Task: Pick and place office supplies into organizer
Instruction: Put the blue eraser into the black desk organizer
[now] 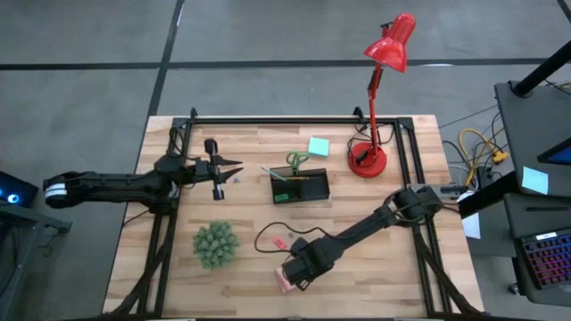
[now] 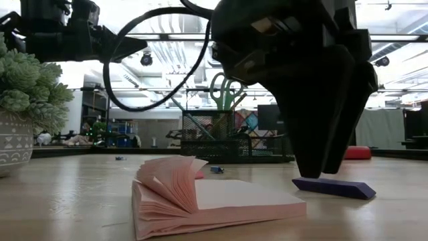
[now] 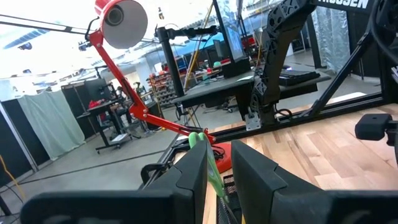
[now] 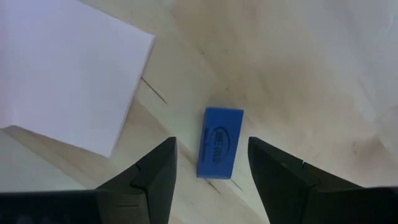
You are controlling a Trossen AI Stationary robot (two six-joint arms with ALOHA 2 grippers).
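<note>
- One blue eraser lay flat on the surface, near edge, just beside one pink sticky-note pad.
- The right gripper hung over it, jaws open either side, judged ready to close.
- One organizer sat mid-surface, holding one pair of scissors; one teal pad lay beyond.
- The left gripper waited left, jaws open.

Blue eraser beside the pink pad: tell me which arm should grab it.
Right. The right gripper hangs directly over the blue eraser, fingers open on either side of it, next to the pink sticky-note pad. The left gripper waits across the table, left of the organizer.
</note>
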